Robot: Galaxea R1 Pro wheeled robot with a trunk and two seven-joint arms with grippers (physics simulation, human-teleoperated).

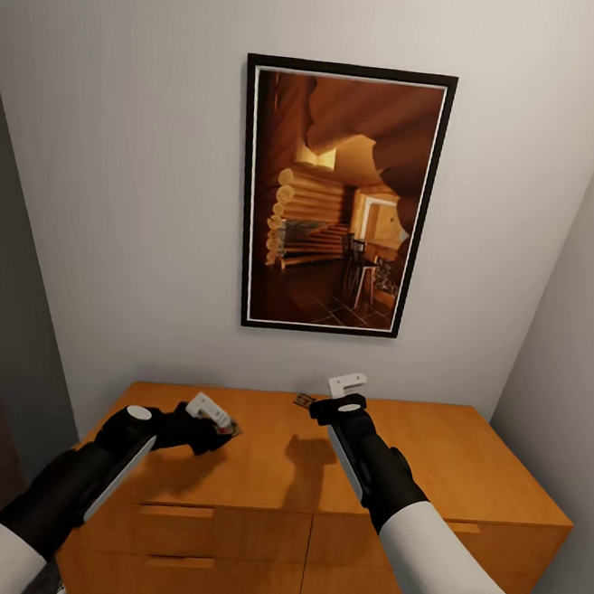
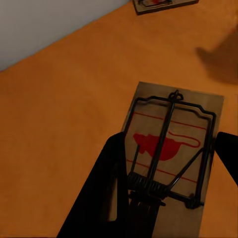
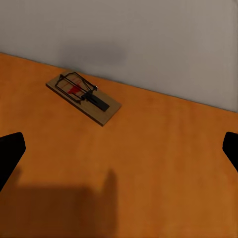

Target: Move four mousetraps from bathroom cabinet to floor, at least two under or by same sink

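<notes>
Left gripper [image 2: 166, 163]: the two dark fingers [image 2: 106, 188] sit on either long side of a mousetrap [image 2: 171, 158], spread to about its width. Whether they press its edges cannot be told. The trap is seen against the cabinet [image 1: 263, 462] top, the red mouse print and wire bar facing up.

Right gripper [image 3: 119, 148]: fingers [image 3: 10, 153] spread wide, nothing between them, hovering above the cabinet top. A second mousetrap [image 3: 84, 98] lies flat ahead of them, well apart, near the back edge of the cabinet by the grey wall [image 3: 148, 39].

Head view: left gripper [image 1: 217, 421] is at the front trap, toward the cabinet's left side; second mousetrap [image 1: 303, 401] lies at the back edge, just beside the right gripper [image 1: 347, 388]. A framed picture [image 1: 338, 197] hangs on the wall above the cabinet. Bare wood lies between the right fingers and the second trap.
</notes>
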